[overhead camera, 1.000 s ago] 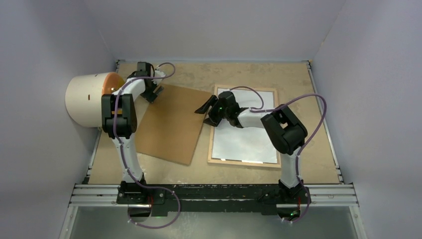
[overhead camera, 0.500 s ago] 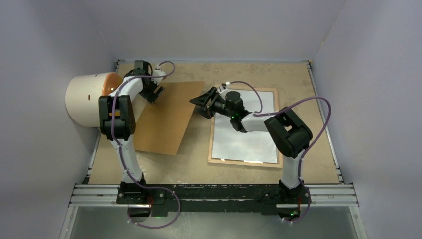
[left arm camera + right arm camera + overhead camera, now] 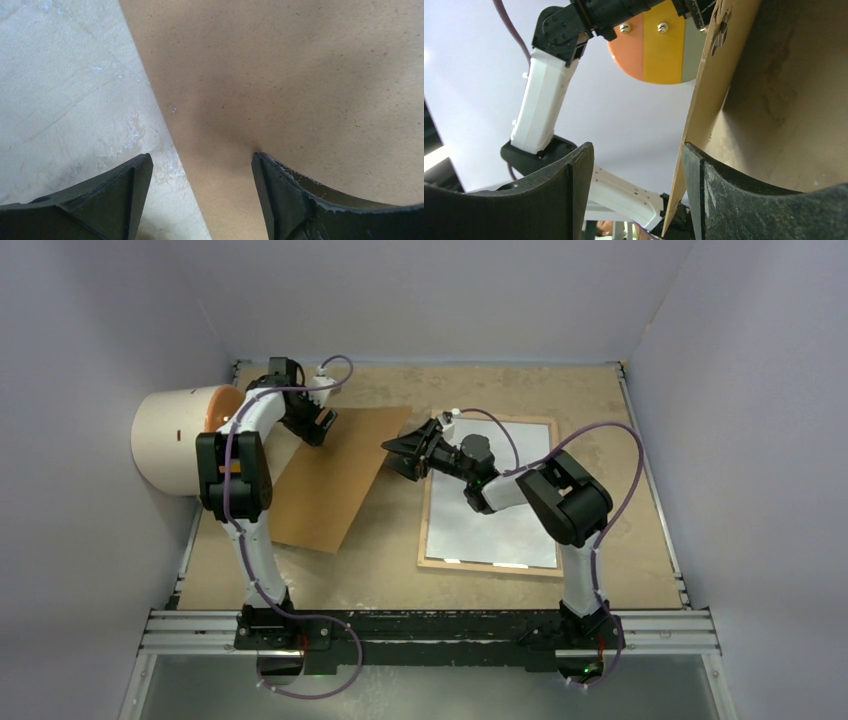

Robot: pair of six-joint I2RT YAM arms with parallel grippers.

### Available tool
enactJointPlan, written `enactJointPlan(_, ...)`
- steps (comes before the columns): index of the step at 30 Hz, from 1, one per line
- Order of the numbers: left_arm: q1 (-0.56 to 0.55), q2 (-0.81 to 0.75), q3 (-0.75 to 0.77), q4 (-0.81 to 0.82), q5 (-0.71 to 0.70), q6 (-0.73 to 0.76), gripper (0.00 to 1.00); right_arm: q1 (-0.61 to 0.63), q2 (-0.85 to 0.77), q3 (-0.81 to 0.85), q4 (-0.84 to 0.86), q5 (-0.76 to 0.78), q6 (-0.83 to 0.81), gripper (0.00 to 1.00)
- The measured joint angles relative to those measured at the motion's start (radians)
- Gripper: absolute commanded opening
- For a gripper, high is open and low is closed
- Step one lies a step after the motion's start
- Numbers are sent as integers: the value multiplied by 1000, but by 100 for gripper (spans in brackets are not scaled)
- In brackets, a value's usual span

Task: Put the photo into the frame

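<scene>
Top view first: your frame (image 3: 489, 568) lies flat on the right of the table (image 3: 450, 388), back up, and the photo (image 3: 490, 525) sits inside it white side up, so the print looks seated and the board (image 3: 325, 485) is what you're after. The board is left of the frame, apart from it and tilted, which is why it reads so narrow from above. Your left gripper (image 3: 312, 422) is at its far corner beside the drum (image 3: 170, 440). Your right gripper (image 3: 403, 452) is at the board's right edge, in the gap between board and frame. There is bare table beyond and in front of the frame, but the drum hems in your left. Left wrist: jaws wide, not pinching. The board's edge runs up between the fingers, one tip over bare table, the other tip (image 3: 265, 165) against the brown face, propping more than gripping, I'd say. Right wrist: jaws wide here too, and the board's thin edge comes down between them, standing steep, with one finger (image 3: 734, 200) just beside its face. You're lined up to pinch that edge. Close gently, because nothing clamps the board yet and it could slip onto the frame's corner.
</scene>
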State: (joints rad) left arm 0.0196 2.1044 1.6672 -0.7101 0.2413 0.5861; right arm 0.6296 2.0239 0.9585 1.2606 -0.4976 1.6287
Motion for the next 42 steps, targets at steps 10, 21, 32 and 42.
enactJointPlan(10,-1,-1,6,-16,94,-2,78,-8,39,0,156,-72,80,67)
enactJointPlan(21,-137,6,65,-170,352,-71,78,-11,-58,36,120,-108,3,68)
enactJointPlan(32,-218,58,18,-174,324,-216,79,-34,-587,-15,-657,137,-391,62)
enactJointPlan(42,-225,51,3,-132,293,-284,83,-33,-593,-22,-1048,256,-454,48)
